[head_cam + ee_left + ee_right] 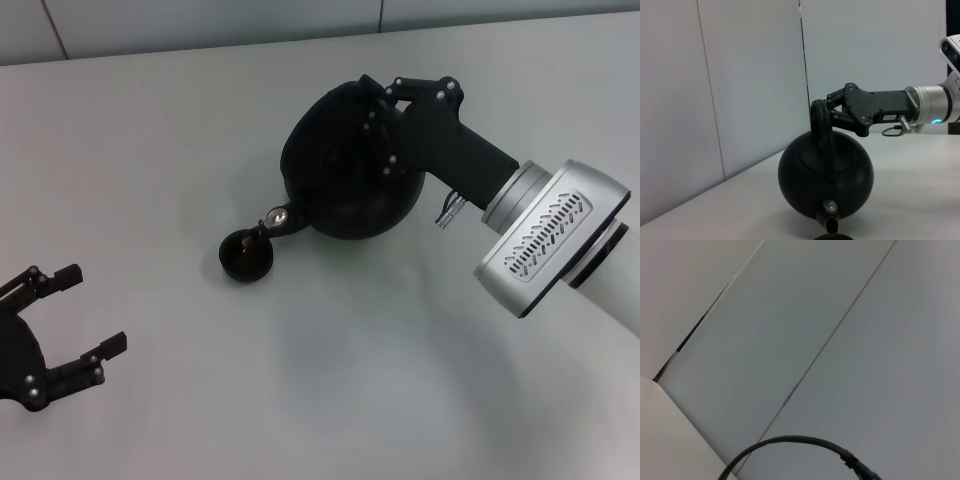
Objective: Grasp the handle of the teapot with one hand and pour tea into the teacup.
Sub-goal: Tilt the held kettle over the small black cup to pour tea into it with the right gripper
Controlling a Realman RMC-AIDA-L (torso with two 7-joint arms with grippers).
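the right gripper was shut tight on the handle of the teapot. the pot's spout tipped down over the teacup. the left gripper sat wide open, far away.

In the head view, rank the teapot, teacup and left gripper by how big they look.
1. teapot, held by the right gripper at the handle.
2. left gripper, open; nearer the camera, so unsure.
3. teacup.
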